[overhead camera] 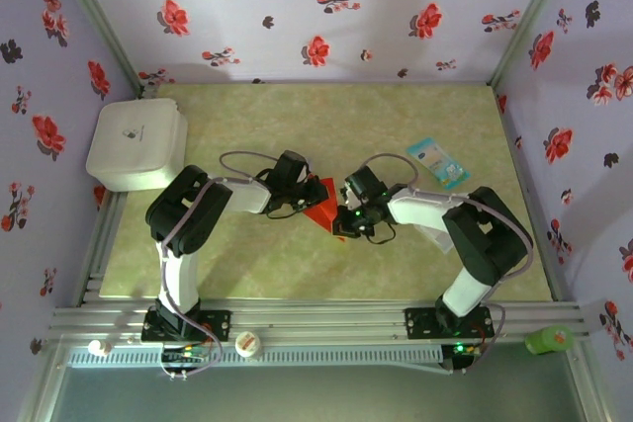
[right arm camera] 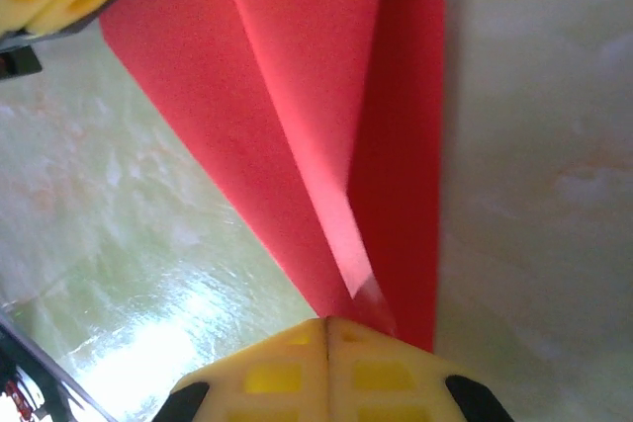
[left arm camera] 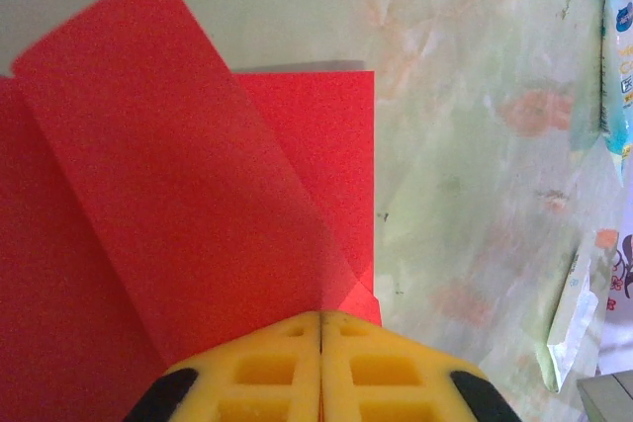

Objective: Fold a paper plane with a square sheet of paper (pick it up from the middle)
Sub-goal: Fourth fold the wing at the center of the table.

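Pinching the folded red paper [overhead camera: 321, 212] with the left gripper [left arm camera: 321, 318] and pressing along its fold with the shut right gripper [right arm camera: 328, 321], yellow fingers [left arm camera: 267, 373] pressed together on it, mid-table between the arms, well short of the light-blue packet [overhead camera: 437, 162] lying farther back on the right.

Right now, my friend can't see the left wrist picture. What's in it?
The left gripper, its yellow fingers shut at the bottom, pinches a thin bright red sheet of paper, partly folded with one flap raised. Behind is a pale green marbled table, with a small light-blue-and-white packet at the right edge.
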Motion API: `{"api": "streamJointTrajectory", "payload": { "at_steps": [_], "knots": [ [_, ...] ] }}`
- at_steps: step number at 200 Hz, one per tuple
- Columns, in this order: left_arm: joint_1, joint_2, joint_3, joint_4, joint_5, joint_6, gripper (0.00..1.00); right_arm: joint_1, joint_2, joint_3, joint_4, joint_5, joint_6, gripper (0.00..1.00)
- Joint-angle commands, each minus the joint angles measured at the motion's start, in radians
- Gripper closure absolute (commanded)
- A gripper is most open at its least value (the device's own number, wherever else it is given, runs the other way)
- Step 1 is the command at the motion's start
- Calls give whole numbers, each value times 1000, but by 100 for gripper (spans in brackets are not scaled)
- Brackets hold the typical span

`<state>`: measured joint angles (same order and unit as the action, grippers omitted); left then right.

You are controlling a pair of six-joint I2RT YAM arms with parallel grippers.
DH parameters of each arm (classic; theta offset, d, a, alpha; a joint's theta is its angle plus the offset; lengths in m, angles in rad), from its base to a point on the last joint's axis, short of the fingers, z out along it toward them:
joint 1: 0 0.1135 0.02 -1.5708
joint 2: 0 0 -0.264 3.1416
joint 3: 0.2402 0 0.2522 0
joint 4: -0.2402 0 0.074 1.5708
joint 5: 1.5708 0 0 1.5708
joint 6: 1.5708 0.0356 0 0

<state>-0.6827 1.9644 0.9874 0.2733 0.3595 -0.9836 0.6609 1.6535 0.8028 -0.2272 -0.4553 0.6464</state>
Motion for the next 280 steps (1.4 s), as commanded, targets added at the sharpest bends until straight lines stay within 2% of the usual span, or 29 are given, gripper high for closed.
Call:
{"api": "streamJointTrajectory", "payload": {
  "at_steps": [1,114,152,193,238,280],
  "knots": [
    [8,42,-24,-83,-33,35,92,-9,1,-27,-7,31,10,97],
    [9,46,-26,-83,-34,35,92,-46,-47,-144,92,-12,69,96],
    [9,46,-29,-80,-34,30,92,-67,-115,-236,249,-106,169,96],
    [11,42,-33,-79,-34,32,92,-85,-208,-166,209,-123,164,96],
    [10,47,-33,-73,-33,28,92,-92,-62,-11,152,-106,123,96],
    [10,47,-33,-74,-33,28,92,-81,27,52,151,-94,132,96]
  ]
}}
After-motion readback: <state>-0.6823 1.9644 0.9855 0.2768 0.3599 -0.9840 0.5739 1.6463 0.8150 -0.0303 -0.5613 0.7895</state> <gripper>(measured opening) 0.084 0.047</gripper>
